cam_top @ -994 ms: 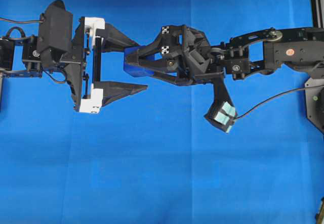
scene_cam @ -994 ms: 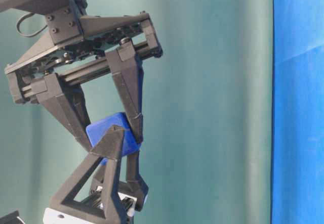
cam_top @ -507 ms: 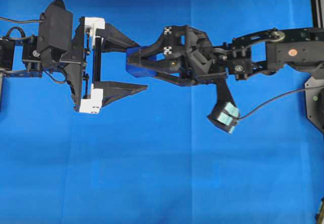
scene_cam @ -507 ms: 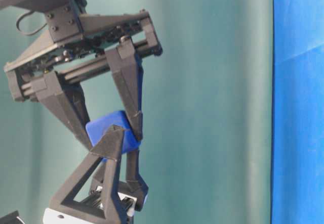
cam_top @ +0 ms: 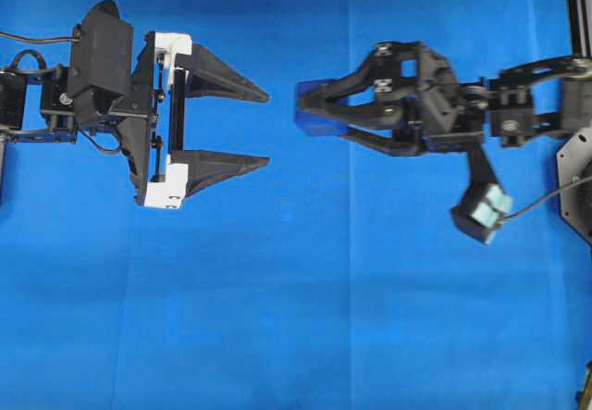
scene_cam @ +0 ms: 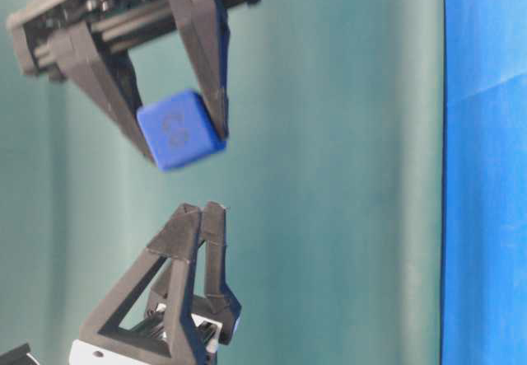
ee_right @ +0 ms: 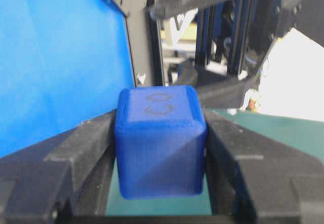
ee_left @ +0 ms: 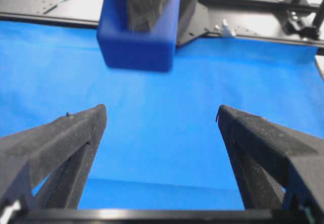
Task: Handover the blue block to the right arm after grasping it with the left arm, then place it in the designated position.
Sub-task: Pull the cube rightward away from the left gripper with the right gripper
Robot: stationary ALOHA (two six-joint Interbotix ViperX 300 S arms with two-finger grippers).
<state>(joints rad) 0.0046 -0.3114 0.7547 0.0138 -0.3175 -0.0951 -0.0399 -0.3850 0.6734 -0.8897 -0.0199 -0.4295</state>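
Note:
The blue block (cam_top: 313,110) hangs in the air, pinched between the two black fingers of the right gripper (cam_top: 302,109), which is shut on it. The right wrist view has the block (ee_right: 159,143) filling the gap between both fingers, a faint mark on its upper face. My left gripper (cam_top: 267,130), with white bracket pieces, stands open a short way to the left, its fingertips apart from the block. From the left wrist the block (ee_left: 136,37) sits beyond the spread fingertips of the left gripper (ee_left: 161,112). At table level the block (scene_cam: 179,130) floats clear of the left gripper (scene_cam: 203,208).
Blue cloth (cam_top: 277,317) covers the table beneath both arms. A teal-padded black piece (cam_top: 481,211) with a cable hangs from the right arm. A black frame (cam_top: 578,3) runs along the right edge. Black rails (ee_left: 253,11) border the cloth's far side.
The right gripper has drawn away to the right with the blue block, out from between the left gripper's open fingers. The left arm has stayed still.

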